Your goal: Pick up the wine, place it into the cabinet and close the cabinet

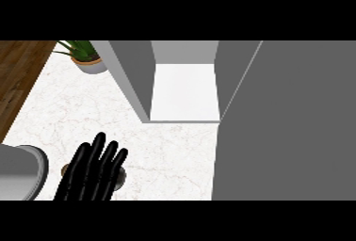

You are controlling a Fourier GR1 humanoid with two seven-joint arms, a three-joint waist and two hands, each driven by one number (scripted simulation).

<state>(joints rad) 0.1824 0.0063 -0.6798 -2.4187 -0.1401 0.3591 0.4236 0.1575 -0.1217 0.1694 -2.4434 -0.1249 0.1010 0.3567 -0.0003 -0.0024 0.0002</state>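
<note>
A grey sleeve (17, 172) filled the lower left corner, nearest the camera, and just right of it the left hand (94, 169) hung over the white marble table (83, 113) with its fingers straight and spread, clasping nothing. Under that hand a small dark round shape (121, 178) peeked out on either side (probably the wine seen from above, though too much was hidden to be sure). The right hand did not show. The cabinet (184, 89) stood open further back, its pale floor bare, and its big grey door (285, 122) swung out across the right side. A plant (87, 59) sat in the far left corner, beside a strip of wood (17, 80). The wine was not yet grasped, so the task was barely begun. The risk I would judge here: the hand covered the bottle from above, so closing blind could knock it over, and the carry to the cabinet might clip its near wall (132, 80).
</note>
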